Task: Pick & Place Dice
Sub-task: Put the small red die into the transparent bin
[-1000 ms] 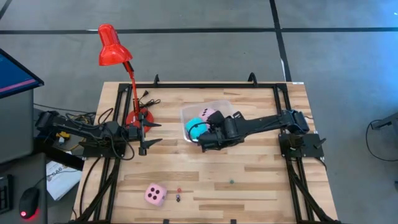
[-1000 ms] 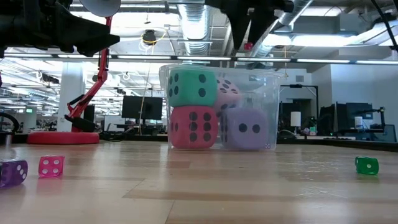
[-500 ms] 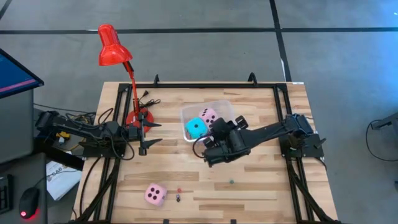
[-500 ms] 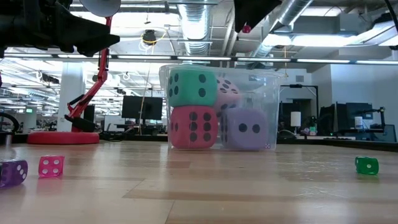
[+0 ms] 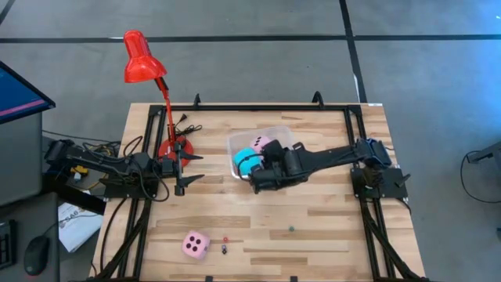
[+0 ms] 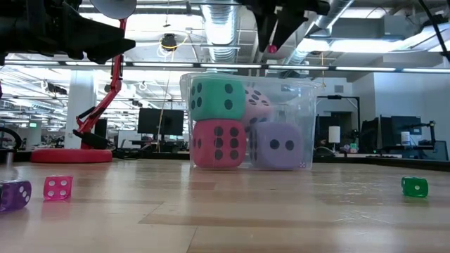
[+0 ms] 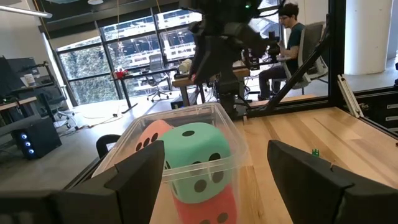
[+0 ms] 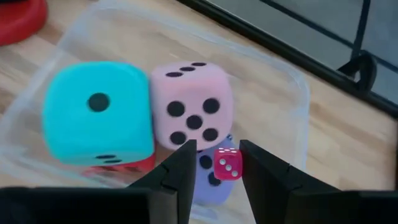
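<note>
A clear bin [image 5: 238, 142] at the table's middle holds big dice: cyan [image 8: 96, 112] stacked on red [image 6: 218, 143], pink [image 8: 189, 102] on lavender [image 6: 280, 145]. A second big pink die [image 5: 195, 245] rests on the table near the front left. My right gripper [image 8: 217, 158] hangs above the bin's near side, slanting down, shut on a small magenta die [image 8: 227, 163]. My left gripper [image 5: 193, 168] waits open and level at the table's left, facing the bin [image 7: 205, 111]. My right gripper holds the small magenta die [image 6: 270, 49] between its two fingers, at their free ends. The fingers slant down from the table's right side. The die is lifted clear, above the bin's open top and over the lavender die.
A red desk lamp [image 5: 145, 59] stands with its base [image 5: 174, 149] left of the bin. Small dice lie on the near boards: purple [image 6: 14, 195], pink [image 6: 58, 187], green [image 6: 415, 186]. A person sits at a desk [image 7: 292, 31] beyond the table.
My right gripper has swung away from the bin toward the table's near edge and then come back over the bin, carrying the small magenta die, which now hangs lower than half a second ago. The big dice in the bin have stayed still.
</note>
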Controlling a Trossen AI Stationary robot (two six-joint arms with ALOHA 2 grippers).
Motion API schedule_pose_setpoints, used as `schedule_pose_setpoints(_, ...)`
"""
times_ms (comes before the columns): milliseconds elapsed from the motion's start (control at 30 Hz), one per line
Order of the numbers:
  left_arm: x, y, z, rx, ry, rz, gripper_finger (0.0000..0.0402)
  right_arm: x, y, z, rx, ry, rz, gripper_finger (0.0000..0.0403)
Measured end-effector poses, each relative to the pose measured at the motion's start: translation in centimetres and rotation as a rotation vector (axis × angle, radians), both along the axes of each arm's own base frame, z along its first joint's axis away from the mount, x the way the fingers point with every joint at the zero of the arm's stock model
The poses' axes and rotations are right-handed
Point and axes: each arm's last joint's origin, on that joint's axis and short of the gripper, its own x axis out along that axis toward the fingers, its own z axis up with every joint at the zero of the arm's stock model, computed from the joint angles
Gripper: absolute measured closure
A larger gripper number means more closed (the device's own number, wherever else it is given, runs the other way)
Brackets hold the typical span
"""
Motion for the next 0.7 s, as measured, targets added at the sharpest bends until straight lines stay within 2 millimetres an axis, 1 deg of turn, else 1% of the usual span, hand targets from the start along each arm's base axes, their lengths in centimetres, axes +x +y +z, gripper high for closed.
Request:
schedule_pose_setpoints(167, 0.0, 0.0, 0.0, 0.000, 0.000, 0.000, 0.0128, -0.1, -1.3, 0.0, 0.035, 0.078, 0.019, 0.0293)
schedule_pose_setpoints(400, 0.0, 0.0, 0.0, 0.000, 0.000, 0.000, 0.0128, -0.2, -2.4, 0.1, 0.060, 0.098, -0.008, 0.0313)
schedule_pose_setpoints(467, 0.0, 0.0, 0.0, 0.000, 0.000, 0.000, 0.0128, -0.2, -3.0, 0.0, 0.098, 0.107, -0.017, 0.0319)
schedule_pose_setpoints(600, 0.0, 0.0, 0.0, 0.000, 0.000, 0.000, 0.0128, 0.0, -5.0, -0.2, 0.231, 0.140, -0.021, 0.0329)
schedule_pose_setpoints(700, 0.0, 0.0, 0.0, 0.000, 0.000, 0.000, 0.0128, 0.1, -6.5, -0.3, 0.291, 0.166, -0.008, 0.0332)
